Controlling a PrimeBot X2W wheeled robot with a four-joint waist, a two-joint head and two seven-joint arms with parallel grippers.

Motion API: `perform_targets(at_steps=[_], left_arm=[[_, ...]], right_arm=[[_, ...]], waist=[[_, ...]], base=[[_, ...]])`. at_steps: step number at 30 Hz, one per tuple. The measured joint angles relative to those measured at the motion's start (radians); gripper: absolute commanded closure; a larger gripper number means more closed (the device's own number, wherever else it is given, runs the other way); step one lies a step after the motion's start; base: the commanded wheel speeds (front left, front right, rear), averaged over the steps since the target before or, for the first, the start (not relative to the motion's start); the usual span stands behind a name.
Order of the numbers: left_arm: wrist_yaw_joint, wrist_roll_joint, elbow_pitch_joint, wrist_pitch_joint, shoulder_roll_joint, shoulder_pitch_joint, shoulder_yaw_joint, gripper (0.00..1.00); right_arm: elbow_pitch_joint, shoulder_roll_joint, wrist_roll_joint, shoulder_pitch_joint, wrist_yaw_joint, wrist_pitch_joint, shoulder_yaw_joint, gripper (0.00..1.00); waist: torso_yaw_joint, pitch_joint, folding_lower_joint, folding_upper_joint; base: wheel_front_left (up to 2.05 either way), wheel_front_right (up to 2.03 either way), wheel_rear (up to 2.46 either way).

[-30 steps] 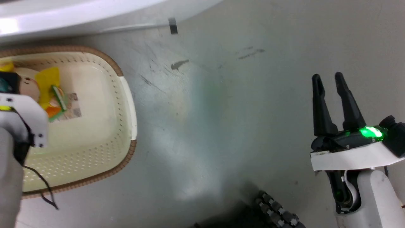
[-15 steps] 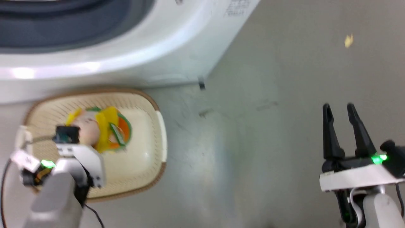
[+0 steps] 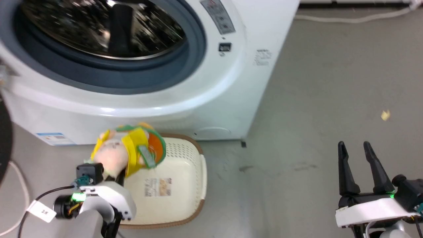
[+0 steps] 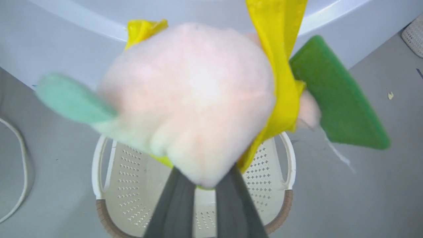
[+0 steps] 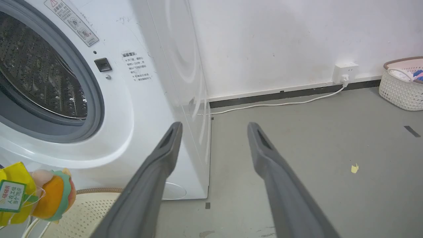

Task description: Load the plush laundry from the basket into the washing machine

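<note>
The left end effector (image 4: pixel 202 183) is clenched on the doll (image 3: pixel 127 153) by its pale head, holding it above the basket (image 3: pixel 198 165) and below the washer's (image 3: pixel 238 86) open drum (image 3: pixel 99 29). Lift it clear of the grey ring (image 3: pixel 195 59), then reach well inside before releasing. The right end effector (image 3: pixel 358 153) hangs spread and empty. The right wrist view reveals the doll's dangling tag (image 5: pixel 11 195); the left wrist view, the basket beneath.

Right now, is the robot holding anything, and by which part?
Left gripper pinches the plush doll by its pale pink head; right gripper is open, empty.
</note>
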State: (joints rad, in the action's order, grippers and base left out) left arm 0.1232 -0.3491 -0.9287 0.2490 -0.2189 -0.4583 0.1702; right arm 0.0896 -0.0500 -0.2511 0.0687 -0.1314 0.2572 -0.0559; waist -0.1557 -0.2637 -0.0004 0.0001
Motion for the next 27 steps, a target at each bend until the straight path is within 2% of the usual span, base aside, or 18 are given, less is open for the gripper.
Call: perform_targets(at_steps=[8,12,14,20,27], left_arm=[[-0.018,0.036,0.407,0.007,0.005,0.107,-0.088,1.00],[-0.027,0.061,0.534,0.007,0.017,0.120,-0.105,1.00],[-0.040,0.104,0.592,0.007,0.002,0.119,-0.103,1.00],[-0.059,0.119,0.652,-0.021,-0.032,0.034,-0.121,1.00],[-0.065,0.126,0.676,-0.170,-0.135,-0.147,-0.147,1.00]], right_arm=[[-0.004,0.000,0.006,-0.005,0.000,0.000,0.013,0.00],[-0.005,0.000,0.006,-0.005,0.000,0.000,0.027,0.00],[-0.008,0.000,0.006,-0.003,0.000,0.000,0.031,0.00],[-0.023,0.000,0.003,0.007,0.000,0.000,0.046,0.00],[-0.040,0.000,-0.052,0.063,0.000,0.000,0.054,0.00]], waist=[[0.047,0.037,0.0002,0.0000],[0.037,0.026,0.0002,0.0000],[0.028,0.013,0.0003,0.0000],[-0.002,-0.055,0.0004,0.0000],[-0.061,-0.165,0.0005,0.0000]], base=[[0.00,0.00,0.00],[0.00,0.00,0.00],[0.00,0.00,0.00],[0.00,0.00,0.00],[0.00,0.00,0.00]])
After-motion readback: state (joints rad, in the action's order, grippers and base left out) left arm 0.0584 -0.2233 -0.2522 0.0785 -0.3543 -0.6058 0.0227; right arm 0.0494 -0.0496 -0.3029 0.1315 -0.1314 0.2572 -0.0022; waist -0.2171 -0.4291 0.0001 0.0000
